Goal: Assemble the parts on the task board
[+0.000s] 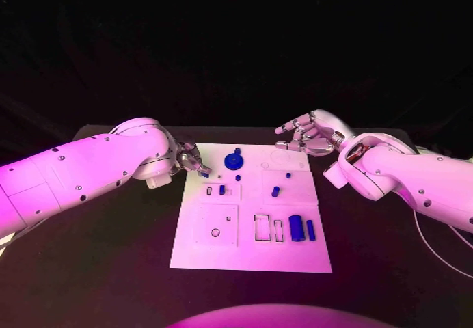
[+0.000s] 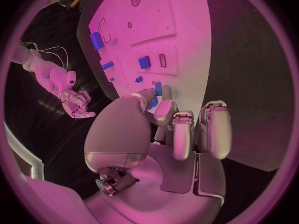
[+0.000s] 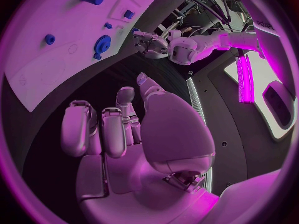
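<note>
Assembly looks barely begun: blue parts (image 1: 296,225) lie loose on the task board (image 1: 251,256), left hand (image 1: 191,162) pinching one (seemingly), right hand (image 1: 307,135) spread, holding nothing.

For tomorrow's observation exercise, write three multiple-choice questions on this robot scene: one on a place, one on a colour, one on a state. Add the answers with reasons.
1. Where does the blue gear lie?
A. on the white board's far part
B. on the black table beside the board
C. in the right hand

2. What colour is the board?
A. black
B. white
C. blue

3. What is the right hand doing?
A. gripping the gear
B. pressing flat on the board
C. holding nothing, fingers apart

Answers:
1. A, the head view shows the gear on the board near its far edge.
2. B, it is a pale plate on the dark table.
3. C, its fingers are spread and empty, by the board's far right corner.
</note>
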### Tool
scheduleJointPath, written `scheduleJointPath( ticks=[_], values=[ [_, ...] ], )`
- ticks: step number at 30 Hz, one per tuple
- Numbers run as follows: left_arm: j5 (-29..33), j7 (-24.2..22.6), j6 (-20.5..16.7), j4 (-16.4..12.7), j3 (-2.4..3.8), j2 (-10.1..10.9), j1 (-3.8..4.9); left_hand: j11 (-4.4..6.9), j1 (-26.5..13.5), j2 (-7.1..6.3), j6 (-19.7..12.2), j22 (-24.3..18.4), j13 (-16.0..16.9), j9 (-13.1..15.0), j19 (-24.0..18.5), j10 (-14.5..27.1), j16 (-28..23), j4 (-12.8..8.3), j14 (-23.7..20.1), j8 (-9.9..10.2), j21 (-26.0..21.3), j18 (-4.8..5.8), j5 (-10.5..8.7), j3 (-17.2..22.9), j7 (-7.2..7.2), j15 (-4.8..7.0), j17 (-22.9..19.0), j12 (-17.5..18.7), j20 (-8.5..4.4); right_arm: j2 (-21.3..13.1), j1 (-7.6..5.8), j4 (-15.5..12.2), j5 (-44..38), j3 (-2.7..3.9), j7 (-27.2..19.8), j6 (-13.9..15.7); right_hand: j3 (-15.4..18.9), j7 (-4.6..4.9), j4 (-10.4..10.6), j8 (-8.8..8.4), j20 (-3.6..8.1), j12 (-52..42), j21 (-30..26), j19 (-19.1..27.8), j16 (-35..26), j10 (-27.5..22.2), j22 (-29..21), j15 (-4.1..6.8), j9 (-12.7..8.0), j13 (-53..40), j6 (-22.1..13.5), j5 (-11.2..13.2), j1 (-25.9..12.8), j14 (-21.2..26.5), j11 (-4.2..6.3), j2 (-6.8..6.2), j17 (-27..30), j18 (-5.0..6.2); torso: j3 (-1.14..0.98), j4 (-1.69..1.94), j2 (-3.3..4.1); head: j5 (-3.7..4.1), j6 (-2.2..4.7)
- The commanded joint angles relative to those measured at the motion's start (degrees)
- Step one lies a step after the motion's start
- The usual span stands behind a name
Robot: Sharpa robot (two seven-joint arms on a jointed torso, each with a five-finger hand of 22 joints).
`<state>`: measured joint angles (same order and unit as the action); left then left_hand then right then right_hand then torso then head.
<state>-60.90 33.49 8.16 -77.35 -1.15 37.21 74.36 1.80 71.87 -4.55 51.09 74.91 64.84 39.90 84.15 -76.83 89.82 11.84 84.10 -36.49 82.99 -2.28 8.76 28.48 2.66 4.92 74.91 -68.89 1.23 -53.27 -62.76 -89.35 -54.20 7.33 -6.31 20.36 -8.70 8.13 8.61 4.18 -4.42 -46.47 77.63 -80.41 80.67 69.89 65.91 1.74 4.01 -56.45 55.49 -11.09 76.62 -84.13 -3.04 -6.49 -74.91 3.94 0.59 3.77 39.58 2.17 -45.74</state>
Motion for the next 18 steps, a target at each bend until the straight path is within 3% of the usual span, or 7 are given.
scheduleJointPath(
  ticks=[1, 8, 10, 18],
  values=[
    [-4.05, -1.73, -5.57, -1.64, 0.00, 0.57, -0.75, -0.05, -0.46, 0.15, 0.20, 6.28, 0.12, 0.10, 2.15, -0.46, 0.18, -5.86, 5.90, -0.20, 0.26, 0.07, -0.11, 6.30, -0.34, 0.02, 15.09, -0.33, 0.00, -0.04, 0.08, -0.02, -0.16, -0.01, -0.06, -0.91, 0.31, 0.07, 0.12, 0.12, -0.08, 0.19, -0.25, 0.31, -0.36, -0.30, -0.10, -0.32, 0.07, 0.05, 0.46, -0.18, 0.00, -2.98, 0.01, 0.76, -2.39, 0.80, 0.05, 0.29, -0.18, 0.13, -0.28],
    [-7.94, -2.41, -5.89, -3.97, -0.06, 1.28, -2.68, -0.02, -0.66, -0.05, 0.28, 6.30, 0.17, 0.17, 2.16, -0.54, 0.18, -5.90, 5.90, -0.26, 0.27, 0.07, -0.22, 6.51, -0.39, 0.04, 15.09, -0.40, -0.02, 0.03, 0.28, 0.03, -0.15, -0.03, -0.10, -1.01, 0.31, 0.07, 0.12, 0.12, -0.08, 0.19, -0.25, 0.31, -0.36, -0.30, -0.10, -0.32, 0.07, 0.05, 0.46, -0.18, 0.00, -2.98, 0.01, 0.76, -2.39, 0.80, 0.12, 0.14, -0.09, -0.05, -0.42],
    [-8.49, -2.51, -5.07, -4.21, -0.06, 1.31, -2.91, -0.01, -0.75, -0.13, 0.30, 6.28, 0.14, 0.19, 2.16, -0.54, 0.18, -5.92, 5.90, -0.28, 0.25, 0.07, -0.31, 6.59, -0.40, 0.05, 15.09, -0.38, -0.03, 0.05, 0.34, 0.03, -0.14, -0.03, -0.11, -1.03, 0.31, 0.07, 0.12, 0.12, -0.08, 0.19, -0.25, 0.31, -0.36, -0.30, -0.10, -0.32, 0.07, 0.05, 0.46, -0.18, 0.00, -2.98, 0.01, 0.76, -2.39, 0.80, 0.03, 0.13, -0.06, -0.19, -0.49],
    [-9.19, -2.78, -2.32, -4.54, -0.09, 1.21, -3.34, 0.00, -0.88, -0.26, 0.33, 6.25, 0.12, 0.23, 2.15, -0.55, 0.18, -5.94, 5.90, -0.29, 0.22, 0.06, -0.48, 6.71, -0.42, 0.05, 15.09, -0.37, -0.04, 0.10, 0.46, 0.02, -0.14, -0.04, -0.13, -1.08, 0.31, 0.07, 0.12, 0.12, -0.08, 0.19, -0.25, 0.31, -0.36, -0.30, -0.10, -0.32, 0.07, 0.05, 0.46, -0.18, 0.00, -2.98, 0.01, 0.76, -2.39, 0.80, 0.02, 0.16, -0.05, -0.17, -0.68]
  ],
)
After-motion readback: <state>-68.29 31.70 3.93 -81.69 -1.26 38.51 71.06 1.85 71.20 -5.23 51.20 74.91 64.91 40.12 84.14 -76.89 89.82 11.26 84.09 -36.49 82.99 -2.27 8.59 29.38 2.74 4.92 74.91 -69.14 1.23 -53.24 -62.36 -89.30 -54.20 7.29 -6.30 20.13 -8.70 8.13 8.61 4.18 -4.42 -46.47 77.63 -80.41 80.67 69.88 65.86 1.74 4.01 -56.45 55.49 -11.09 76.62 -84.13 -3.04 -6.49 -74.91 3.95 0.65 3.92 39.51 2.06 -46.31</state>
